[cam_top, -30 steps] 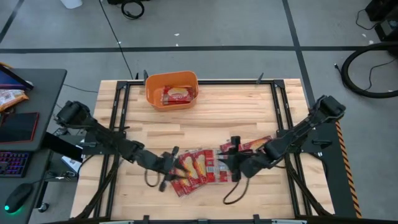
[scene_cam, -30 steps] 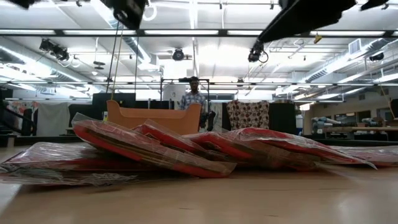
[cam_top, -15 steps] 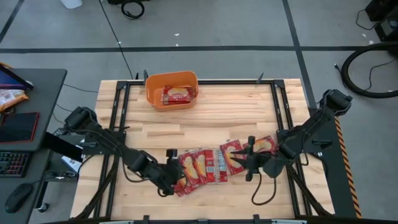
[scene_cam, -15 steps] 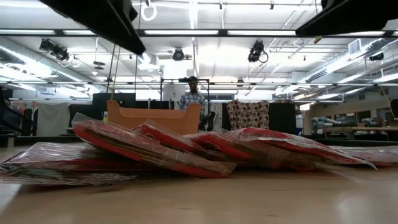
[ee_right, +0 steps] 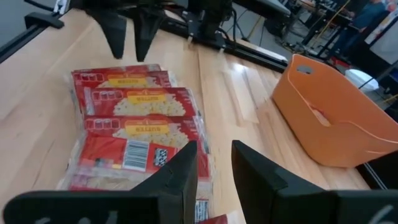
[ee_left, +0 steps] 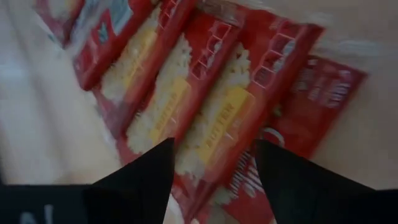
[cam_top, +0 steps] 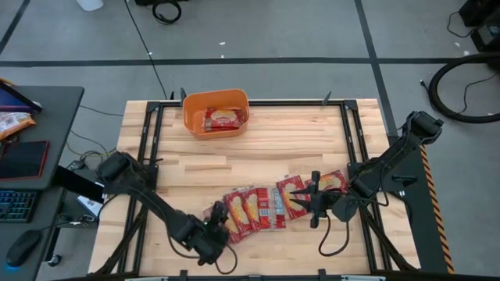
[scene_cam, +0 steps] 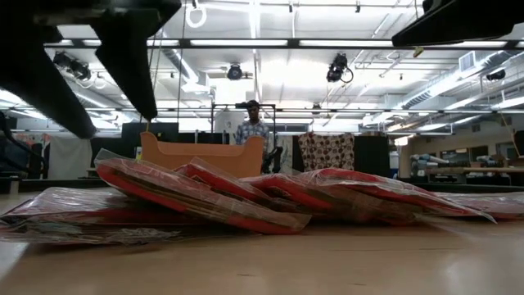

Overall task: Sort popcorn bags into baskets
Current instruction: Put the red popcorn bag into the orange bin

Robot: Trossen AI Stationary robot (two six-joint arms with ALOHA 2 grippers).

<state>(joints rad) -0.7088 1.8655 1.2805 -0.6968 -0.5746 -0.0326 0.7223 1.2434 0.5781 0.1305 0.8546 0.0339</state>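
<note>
Six or so flat glossy red popcorn bags (cam_top: 262,207) with yellow-cream panels lie fanned and overlapping along the near part of the pale wooden slatted worktop (cam_top: 258,152).

Left tool (cam_top: 217,228): at the near-left end of the fan, fingers spread, just over the end bag's edge. Nothing gripped.

Right tool (cam_top: 313,200): at the fan's right end, fingers spread, empty, beside the outermost bag.

Farther off, at the far edge: orange plastic rectangular tub (cam_top: 216,113), rounded corners, one red bag (cam_top: 222,119) already inside.

Risks, my judgement:
- Bags overlap and are slick. A pinch on the end one could drag its neighbour or lift two at once.
- Both tools are at the same row; a tug from one could shift the other's target.
- The carry to the tub is long, so a shallow edge grip may slip.

Views: the low view shows bags leaning on one another with raised edges, which the high view flattens out. Only the high view shows the tub's contents.
</note>
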